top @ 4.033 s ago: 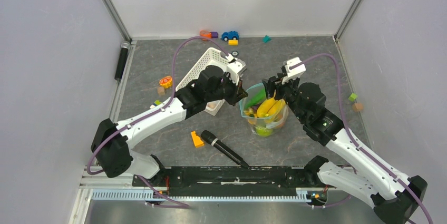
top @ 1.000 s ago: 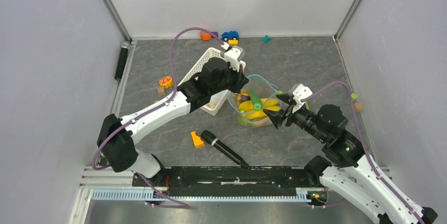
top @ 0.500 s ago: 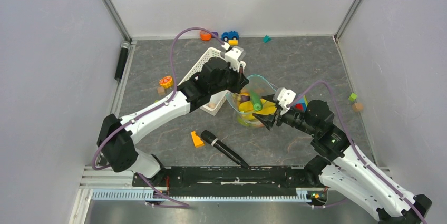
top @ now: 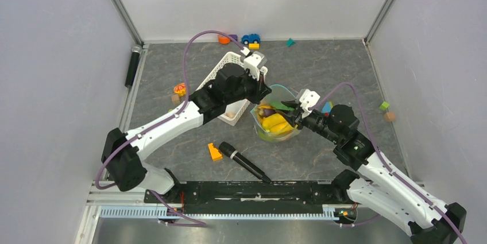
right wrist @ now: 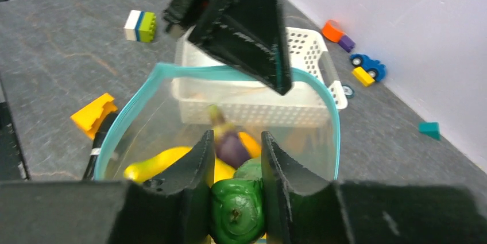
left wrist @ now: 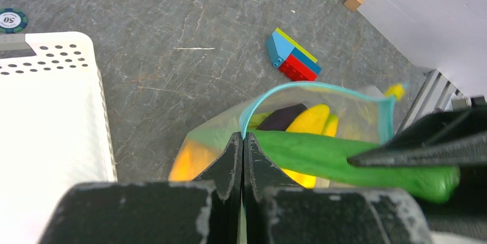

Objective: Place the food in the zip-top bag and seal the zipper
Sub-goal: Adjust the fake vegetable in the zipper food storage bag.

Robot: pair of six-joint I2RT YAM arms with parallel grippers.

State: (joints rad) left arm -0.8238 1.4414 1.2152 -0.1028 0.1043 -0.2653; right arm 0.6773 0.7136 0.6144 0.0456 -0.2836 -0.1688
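We are pinching our left gripper [left wrist: 242, 140], jaws together, on the thin light-blue zipper [left wrist: 310, 85] of the clear floppy zip-top bag [right wrist: 152, 115]. Our right gripper [right wrist: 236, 146] is clamping the green plastic cucumber [right wrist: 236, 216] over the bag's mouth, mid-worktop, beside the white slotted basket [left wrist: 51, 117].

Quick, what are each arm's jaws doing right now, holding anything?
Left gripper: jaws shut on the zip-top bag at its zipper.
Right gripper: jaws shut on the green cucumber.

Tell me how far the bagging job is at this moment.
Done: bananas and eggplant lie inside the zip-top bag. In hand: the left gripper pinches the rim while the right gripper holds the cucumber at its mouth. Remaining: release the cucumber, then seal the open zipper.
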